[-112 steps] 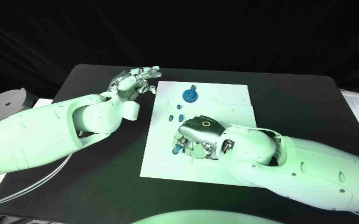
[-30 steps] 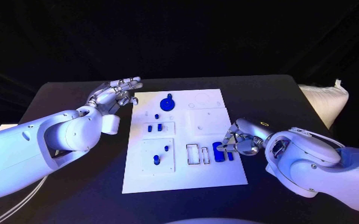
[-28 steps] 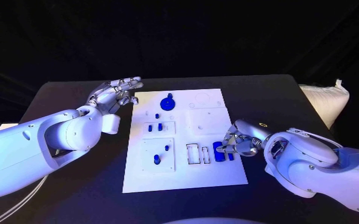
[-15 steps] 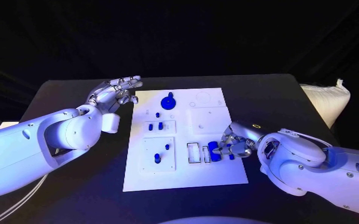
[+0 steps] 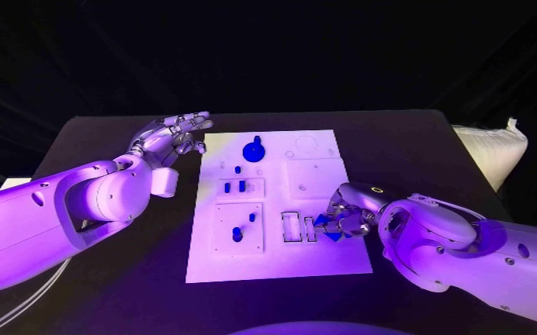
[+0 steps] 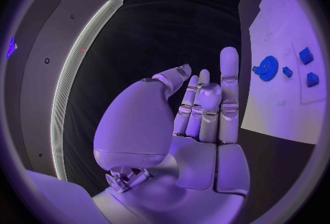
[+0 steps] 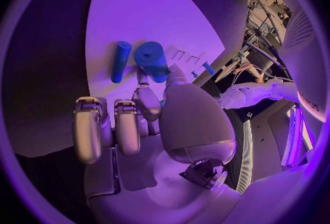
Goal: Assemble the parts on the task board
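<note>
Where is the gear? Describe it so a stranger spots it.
Find the white task board mid-table, then its far end by the left hand. The blue gear lies there: a round toothed wheel, bigger than the small blue parts nearby.

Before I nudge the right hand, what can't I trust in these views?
- Head view: the right hand covers its blue parts; grip unclear.
- Right wrist view: fingers touch the thick blue cylinder; whether it is lifted off the task board is unclear.
- Head view: small parts by the left hand are too small to identify.
</note>
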You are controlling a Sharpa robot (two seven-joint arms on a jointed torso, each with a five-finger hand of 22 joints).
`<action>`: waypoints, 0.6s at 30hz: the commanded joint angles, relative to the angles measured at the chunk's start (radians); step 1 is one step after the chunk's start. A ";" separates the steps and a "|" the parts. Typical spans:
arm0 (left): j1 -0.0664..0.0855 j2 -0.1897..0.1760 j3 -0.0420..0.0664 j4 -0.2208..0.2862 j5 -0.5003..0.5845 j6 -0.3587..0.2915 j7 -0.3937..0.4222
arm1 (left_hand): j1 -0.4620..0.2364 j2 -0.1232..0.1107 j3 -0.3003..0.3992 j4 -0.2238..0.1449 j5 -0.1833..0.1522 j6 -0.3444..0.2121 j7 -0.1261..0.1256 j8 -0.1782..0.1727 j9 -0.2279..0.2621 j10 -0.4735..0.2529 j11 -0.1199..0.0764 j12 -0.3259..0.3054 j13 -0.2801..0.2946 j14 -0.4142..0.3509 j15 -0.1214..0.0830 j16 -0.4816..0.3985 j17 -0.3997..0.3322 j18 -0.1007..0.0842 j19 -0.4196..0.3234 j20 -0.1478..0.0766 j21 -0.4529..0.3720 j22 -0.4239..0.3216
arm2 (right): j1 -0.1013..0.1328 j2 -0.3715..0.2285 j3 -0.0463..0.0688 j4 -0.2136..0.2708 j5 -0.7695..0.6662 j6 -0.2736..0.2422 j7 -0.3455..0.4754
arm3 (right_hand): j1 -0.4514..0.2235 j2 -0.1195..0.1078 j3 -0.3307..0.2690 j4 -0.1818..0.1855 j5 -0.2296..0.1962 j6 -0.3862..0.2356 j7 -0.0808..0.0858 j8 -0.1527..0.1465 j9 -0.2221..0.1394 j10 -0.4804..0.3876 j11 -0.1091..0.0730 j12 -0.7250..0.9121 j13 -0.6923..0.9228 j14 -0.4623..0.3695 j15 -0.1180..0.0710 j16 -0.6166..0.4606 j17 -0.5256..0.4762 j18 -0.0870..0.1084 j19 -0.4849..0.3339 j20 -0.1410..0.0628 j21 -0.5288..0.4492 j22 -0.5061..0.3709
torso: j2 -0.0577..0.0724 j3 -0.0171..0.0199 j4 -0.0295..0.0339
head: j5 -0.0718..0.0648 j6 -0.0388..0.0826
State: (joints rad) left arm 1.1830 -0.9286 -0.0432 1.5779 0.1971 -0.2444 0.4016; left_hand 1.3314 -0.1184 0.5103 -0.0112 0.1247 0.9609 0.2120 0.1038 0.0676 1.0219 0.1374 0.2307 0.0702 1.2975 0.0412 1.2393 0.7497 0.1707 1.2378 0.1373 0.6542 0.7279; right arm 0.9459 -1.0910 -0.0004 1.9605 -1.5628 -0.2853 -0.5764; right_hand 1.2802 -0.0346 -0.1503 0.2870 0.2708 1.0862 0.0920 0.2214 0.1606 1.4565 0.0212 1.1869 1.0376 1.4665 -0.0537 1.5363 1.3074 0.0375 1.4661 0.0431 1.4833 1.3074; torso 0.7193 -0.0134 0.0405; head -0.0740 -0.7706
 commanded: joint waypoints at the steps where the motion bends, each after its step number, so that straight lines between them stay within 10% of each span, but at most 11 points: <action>1: 0.000 0.000 0.000 0.004 -0.005 0.020 0.004 | -0.008 0.002 -0.005 -0.001 -0.001 -0.008 -0.001 0.004 0.001 -0.006 -0.003 0.005 0.000 -0.005 -0.001 0.004 -0.001 0.011 -0.007 -0.002 -0.004 -0.001 | -0.012 0.009 -0.010 -0.008 0.024 0.042 -0.014 | 0.001 0.010 -0.006 0.000 0.004 0.005 -0.007 0.004 0.001 0.021 -0.015 0.222 0.365 0.094 -0.008 0.006 0.211 -0.009 0.058 0.000 0.007 0.154 | 0.000 -0.0003 0.0005 | 0.000 0.000; 18: 0.000 -0.003 0.000 0.005 -0.005 0.021 0.003 | -0.010 0.002 -0.005 -0.001 -0.001 -0.008 -0.001 0.005 0.001 -0.008 -0.003 0.006 0.000 -0.005 0.000 0.005 -0.001 0.011 -0.007 -0.002 -0.005 -0.001 | -0.010 -0.011 -0.002 0.038 0.026 -0.100 -0.003 | 0.062 0.054 -0.002 -0.014 0.097 0.074 -0.044 0.043 0.060 0.050 -0.047 0.256 0.412 0.098 -0.035 0.016 0.230 -0.015 0.069 -0.023 0.025 0.179 | 0.000 -0.0008 0.0006 | 0.000 0.003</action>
State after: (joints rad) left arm 1.1830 -0.9323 -0.0440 1.5796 0.1969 -0.2430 0.4007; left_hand 1.3314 -0.1184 0.5104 -0.0112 0.1247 0.9609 0.2120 0.1037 0.0675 1.0183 0.1339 0.2307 0.0703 1.2975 0.0412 1.2393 0.7498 0.1707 1.2378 0.1373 0.6542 0.7280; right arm 0.9353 -1.1017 -0.0048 1.9884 -1.5462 -0.3410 -0.5857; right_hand 1.3097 -0.0033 -0.1516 0.2795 0.3640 1.1268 0.0738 0.2603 0.2170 1.4422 0.0070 1.1926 1.0666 1.4657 -0.0799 1.5493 1.3081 0.0374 1.4680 0.0267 1.5058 1.3081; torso 0.7196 -0.0133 0.0409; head -0.0736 -0.7674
